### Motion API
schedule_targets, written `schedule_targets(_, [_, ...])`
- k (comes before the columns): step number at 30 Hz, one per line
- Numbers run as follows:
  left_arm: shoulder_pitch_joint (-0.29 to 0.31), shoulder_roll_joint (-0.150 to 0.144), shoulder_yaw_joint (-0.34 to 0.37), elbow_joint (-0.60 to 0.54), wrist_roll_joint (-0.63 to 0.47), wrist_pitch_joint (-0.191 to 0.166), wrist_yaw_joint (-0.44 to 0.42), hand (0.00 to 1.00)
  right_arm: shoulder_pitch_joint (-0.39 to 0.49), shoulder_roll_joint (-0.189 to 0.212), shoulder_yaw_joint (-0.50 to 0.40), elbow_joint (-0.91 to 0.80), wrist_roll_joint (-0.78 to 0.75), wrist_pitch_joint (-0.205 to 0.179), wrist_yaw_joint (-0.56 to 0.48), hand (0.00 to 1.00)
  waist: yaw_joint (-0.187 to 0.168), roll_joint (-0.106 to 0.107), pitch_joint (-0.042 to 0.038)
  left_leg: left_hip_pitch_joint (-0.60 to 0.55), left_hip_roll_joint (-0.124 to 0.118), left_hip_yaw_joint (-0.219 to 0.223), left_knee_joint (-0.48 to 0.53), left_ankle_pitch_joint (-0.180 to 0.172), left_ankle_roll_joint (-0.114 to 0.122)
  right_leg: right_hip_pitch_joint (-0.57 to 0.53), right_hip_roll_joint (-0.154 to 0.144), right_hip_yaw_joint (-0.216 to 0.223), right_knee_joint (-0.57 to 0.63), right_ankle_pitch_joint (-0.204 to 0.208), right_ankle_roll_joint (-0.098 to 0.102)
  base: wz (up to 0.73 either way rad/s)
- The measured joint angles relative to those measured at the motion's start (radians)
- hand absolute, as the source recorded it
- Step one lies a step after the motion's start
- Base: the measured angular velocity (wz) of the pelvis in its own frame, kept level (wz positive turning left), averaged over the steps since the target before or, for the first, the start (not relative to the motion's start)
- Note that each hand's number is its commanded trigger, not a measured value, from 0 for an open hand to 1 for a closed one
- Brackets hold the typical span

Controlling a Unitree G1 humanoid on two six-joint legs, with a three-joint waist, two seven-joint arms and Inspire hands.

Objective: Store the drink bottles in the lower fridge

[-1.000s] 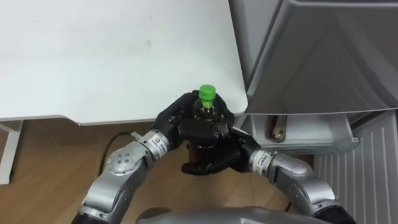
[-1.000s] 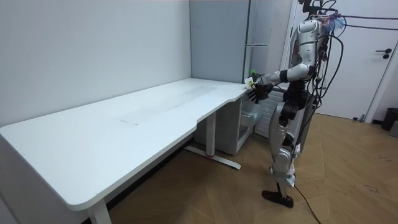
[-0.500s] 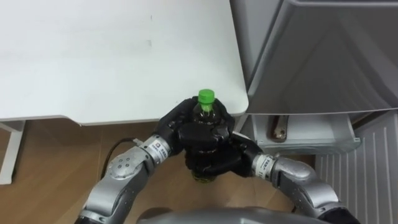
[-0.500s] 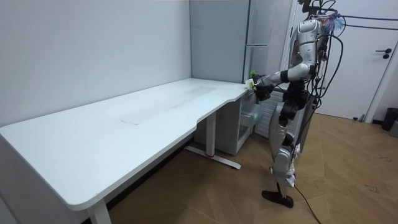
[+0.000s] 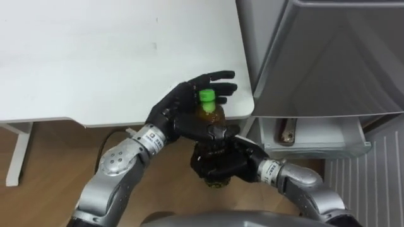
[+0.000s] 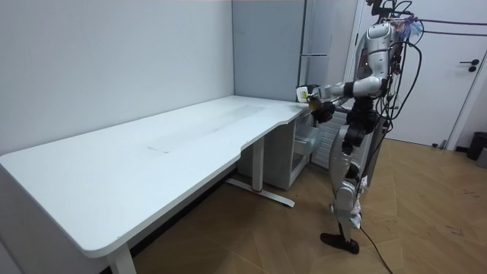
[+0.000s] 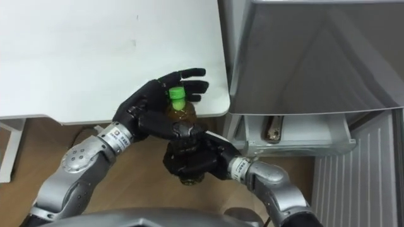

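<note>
So, going from the left: the white tabletop [image 5: 95,57] takes up most of that side, and its rounded corner sits right by the fridge. The left hand [image 5: 180,110] is up over that corner with its fingers spread out pretty much straight. It's open and sits just behind the bottle's neck rather than wrapped round it. The bottle [image 5: 209,116] is upright between the two hands, off the tabletop's edge and held in the air in front of the robot. It has brown drink inside and a bright green cap [image 5: 206,96]. The right hand [image 5: 224,165] comes in from below with its fingers curled round the lower part of the bottle, so that hand is doing the holding. To the right is the grey fridge [image 5: 328,57], and low down its drawer [image 5: 319,146] is pulled open with something brownish lying in it, can't tell what. In the room view the robot is standing at the tabletop's far corner, next to the fridge, arms out front.
</note>
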State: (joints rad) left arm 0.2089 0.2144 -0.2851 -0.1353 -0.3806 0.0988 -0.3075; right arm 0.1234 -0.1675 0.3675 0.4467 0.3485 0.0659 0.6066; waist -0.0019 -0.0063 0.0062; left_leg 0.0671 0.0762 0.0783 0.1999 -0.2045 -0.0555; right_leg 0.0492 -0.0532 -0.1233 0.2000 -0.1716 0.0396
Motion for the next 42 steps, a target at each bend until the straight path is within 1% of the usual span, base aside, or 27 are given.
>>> schedule_targets(1, [0.000, 0.000, 0.003, -0.016, 0.000, -0.002, 0.001, 0.00, -0.001, 0.001, -0.003, 0.014, 0.000, 0.000, -0.004, 1.00, 0.002, -0.001, 0.0005, -0.001, 0.000, -0.001, 0.001, 0.000, 0.000, 0.000, 0.000, 0.000, 0.000, 0.000, 0.000, 0.00])
schedule_targets(4, [0.000, -0.003, 0.030, -0.121, -0.016, -0.031, 0.014, 0.00, 0.004, -0.005, -0.008, 0.062, -0.002, 0.003, -0.030, 1.00, 0.009, -0.003, 0.0053, -0.002, 0.000, -0.002, 0.005, 0.000, 0.000, 0.000, 0.000, -0.001, 0.000, -0.001, 0.000, 0.00])
schedule_targets(6, [-0.001, -0.005, 0.065, -0.189, -0.056, -0.069, 0.021, 0.00, 0.016, -0.009, -0.012, 0.063, -0.003, 0.002, -0.031, 1.00, 0.010, 0.000, 0.0067, -0.001, 0.000, -0.005, 0.004, 0.000, 0.000, 0.002, 0.000, -0.002, -0.004, -0.001, 0.000, 0.00])
schedule_targets(8, [-0.013, -0.008, 0.089, -0.217, -0.055, -0.084, 0.022, 0.00, 0.025, -0.011, -0.024, 0.064, -0.007, 0.002, -0.028, 1.00, 0.010, 0.002, 0.0069, 0.003, 0.000, -0.011, 0.003, 0.000, 0.000, 0.007, 0.001, -0.007, -0.014, 0.001, -0.001, 0.07])
schedule_targets(12, [-0.019, -0.004, 0.138, -0.284, -0.052, -0.086, 0.062, 0.00, 0.044, -0.024, -0.040, 0.072, -0.041, 0.000, -0.028, 1.00, 0.016, 0.014, 0.0114, 0.025, 0.000, -0.011, -0.008, 0.000, 0.000, 0.024, 0.001, -0.011, -0.016, 0.000, -0.001, 0.02])
schedule_targets(14, [-0.020, -0.007, 0.160, -0.308, -0.052, -0.097, 0.079, 0.00, 0.045, -0.025, -0.051, 0.104, -0.054, 0.000, -0.033, 1.00, 0.017, 0.020, 0.0089, 0.024, -0.001, -0.011, -0.011, 0.000, 0.000, 0.021, 0.001, -0.010, -0.015, 0.000, 0.000, 0.00])
schedule_targets(16, [-0.021, -0.012, 0.190, -0.327, -0.064, -0.105, 0.096, 0.00, 0.055, -0.019, -0.081, 0.116, -0.069, -0.017, -0.029, 1.00, 0.023, 0.022, 0.0080, 0.023, -0.001, -0.011, -0.011, 0.000, 0.000, 0.020, 0.001, -0.010, -0.016, 0.000, 0.000, 0.00])
schedule_targets(19, [-0.021, -0.013, 0.266, -0.361, -0.080, -0.113, 0.118, 0.00, 0.074, -0.017, -0.128, 0.133, -0.083, -0.047, -0.019, 1.00, 0.028, 0.024, 0.0062, 0.025, -0.001, -0.012, -0.010, 0.000, 0.000, 0.025, 0.001, -0.009, -0.016, 0.000, 0.000, 0.00])
schedule_targets(21, [-0.029, -0.013, 0.341, -0.374, -0.067, -0.134, 0.152, 0.00, 0.101, -0.004, -0.176, 0.157, -0.085, -0.076, -0.015, 1.00, 0.028, 0.023, 0.0055, 0.034, -0.001, -0.015, -0.010, 0.000, 0.000, 0.046, 0.001, -0.015, -0.023, 0.000, 0.000, 0.07])
schedule_targets(22, [-0.033, -0.013, 0.358, -0.375, -0.058, -0.140, 0.164, 0.00, 0.106, 0.000, -0.190, 0.166, -0.085, -0.083, -0.013, 1.00, 0.027, 0.023, 0.0050, 0.039, -0.001, -0.018, -0.010, 0.000, 0.000, 0.054, 0.001, -0.017, -0.029, 0.000, 0.000, 0.07])
schedule_targets(23, [-0.042, -0.014, 0.384, -0.378, -0.032, -0.150, 0.191, 0.00, 0.117, 0.003, -0.209, 0.178, -0.085, -0.099, -0.015, 1.00, 0.033, 0.022, 0.0040, 0.047, -0.001, -0.019, -0.011, 0.000, 0.000, 0.056, 0.001, -0.016, -0.030, -0.001, 0.000, 0.00])
schedule_targets(24, [-0.049, -0.013, 0.413, -0.385, -0.015, -0.154, 0.216, 0.00, 0.121, 0.003, -0.228, 0.199, -0.075, -0.112, -0.014, 1.00, 0.040, 0.022, -0.0005, 0.048, -0.001, -0.018, -0.011, 0.000, 0.000, 0.055, 0.001, -0.016, -0.031, -0.001, 0.000, 0.00])
schedule_targets(26, [-0.055, -0.016, 0.455, -0.394, 0.013, -0.166, 0.262, 0.00, 0.121, 0.007, -0.261, 0.245, -0.059, -0.133, -0.022, 1.00, 0.047, 0.023, -0.0030, 0.050, -0.001, -0.018, -0.011, 0.000, 0.000, 0.055, 0.001, -0.016, -0.033, -0.001, 0.001, 0.00])
schedule_targets(27, [-0.056, -0.016, 0.483, -0.398, 0.023, -0.173, 0.296, 0.00, 0.126, 0.010, -0.284, 0.268, -0.041, -0.144, -0.025, 1.00, 0.051, 0.022, -0.0083, 0.053, -0.001, -0.019, -0.012, 0.000, 0.000, 0.058, 0.001, -0.016, -0.034, -0.001, 0.000, 0.00])
schedule_targets(28, [-0.057, -0.016, 0.497, -0.400, 0.028, -0.173, 0.313, 0.00, 0.130, 0.011, -0.296, 0.277, -0.032, -0.148, -0.027, 1.00, 0.056, 0.022, -0.0109, 0.056, -0.001, -0.020, -0.013, 0.000, 0.000, 0.061, 0.001, -0.016, -0.032, -0.001, 0.000, 0.00])
schedule_targets(29, [-0.060, -0.014, 0.531, -0.401, 0.047, -0.175, 0.346, 0.00, 0.135, 0.014, -0.321, 0.302, -0.011, -0.144, -0.042, 1.00, 0.064, 0.024, -0.0097, 0.068, -0.001, -0.020, -0.014, 0.000, 0.000, 0.074, 0.002, -0.016, -0.032, -0.001, 0.000, 0.00])
schedule_targets(30, [-0.061, -0.014, 0.569, -0.401, 0.067, -0.180, 0.384, 0.00, 0.136, 0.015, -0.349, 0.363, -0.008, -0.128, -0.071, 1.00, 0.066, 0.026, -0.0135, 0.075, -0.001, -0.020, -0.018, 0.000, 0.000, 0.075, 0.001, -0.014, -0.032, -0.003, 0.001, 0.00])
schedule_targets(31, [-0.061, -0.014, 0.591, -0.401, 0.073, -0.188, 0.406, 0.00, 0.134, 0.014, -0.365, 0.393, -0.008, -0.121, -0.083, 1.00, 0.073, 0.029, -0.0130, 0.077, -0.001, -0.020, -0.021, 0.000, 0.000, 0.076, 0.001, -0.014, -0.032, -0.004, 0.001, -0.03])
schedule_targets(32, [-0.061, -0.014, 0.638, -0.403, 0.092, -0.199, 0.452, 0.00, 0.138, 0.014, -0.398, 0.443, -0.005, -0.109, -0.109, 1.00, 0.087, 0.029, -0.0148, 0.079, -0.001, -0.017, -0.024, 0.000, 0.000, 0.076, 0.001, -0.013, -0.034, -0.005, 0.001, -0.09])
schedule_targets(33, [-0.059, -0.014, 0.689, -0.403, 0.109, -0.214, 0.506, 0.00, 0.144, 0.022, -0.437, 0.484, 0.031, -0.108, -0.133, 1.00, 0.101, 0.035, -0.0124, 0.079, -0.001, -0.011, -0.025, 0.000, 0.000, 0.073, 0.001, -0.009, -0.034, -0.003, 0.000, -0.07])
schedule_targets(34, [-0.058, -0.015, 0.715, -0.402, 0.116, -0.219, 0.531, 0.00, 0.145, 0.022, -0.460, 0.500, 0.041, -0.112, -0.142, 1.00, 0.102, 0.036, -0.0109, 0.080, -0.001, -0.012, -0.026, 0.000, 0.000, 0.073, 0.000, -0.011, -0.032, -0.004, 0.000, 0.00])
schedule_targets(36, [-0.045, -0.014, 0.798, -0.391, 0.163, -0.249, 0.625, 0.00, 0.141, 0.012, -0.517, 0.584, 0.064, -0.122, -0.175, 1.00, 0.103, 0.037, -0.0106, 0.083, -0.004, -0.021, -0.029, 0.000, 0.000, 0.080, -0.001, -0.016, -0.035, -0.005, 0.002, 0.08])
schedule_targets(37, [-0.042, -0.014, 0.815, -0.387, 0.168, -0.256, 0.648, 0.00, 0.140, 0.009, -0.528, 0.602, 0.071, -0.124, -0.184, 1.00, 0.105, 0.041, -0.0125, 0.083, -0.004, -0.024, -0.029, 0.000, 0.000, 0.082, -0.001, -0.017, -0.035, -0.006, 0.003, 0.08])
schedule_targets(39, [-0.041, -0.010, 0.896, -0.354, 0.165, -0.271, 0.723, 0.00, 0.141, -0.009, -0.550, 0.672, 0.100, -0.135, -0.220, 1.00, 0.121, 0.040, -0.0114, 0.085, -0.004, -0.023, -0.030, 0.000, 0.000, 0.085, -0.001, -0.017, -0.039, -0.007, 0.002, 0.02])
schedule_targets(40, [-0.039, -0.010, 0.919, -0.340, 0.162, -0.276, 0.743, 0.00, 0.144, -0.014, -0.550, 0.683, 0.104, -0.133, -0.231, 1.00, 0.123, 0.048, -0.0126, 0.086, -0.004, -0.023, -0.031, 0.000, 0.000, 0.088, -0.001, -0.017, -0.044, -0.007, 0.002, 0.00])
schedule_targets(41, [-0.030, -0.006, 0.955, -0.301, 0.140, -0.290, 0.784, 0.00, 0.156, -0.025, -0.550, 0.695, 0.105, -0.127, -0.251, 1.00, 0.124, 0.051, -0.0107, 0.089, -0.004, -0.024, -0.032, 0.000, 0.000, 0.092, 0.000, -0.017, -0.049, -0.007, 0.002, 0.00])
schedule_targets(42, [-0.014, -0.004, 0.980, -0.260, 0.107, -0.291, 0.820, 0.00, 0.166, -0.029, -0.550, 0.713, 0.105, -0.119, -0.265, 1.00, 0.124, 0.056, -0.0121, 0.094, -0.005, -0.023, -0.035, 0.000, 0.000, 0.096, 0.000, -0.017, -0.050, -0.007, 0.002, 0.00])
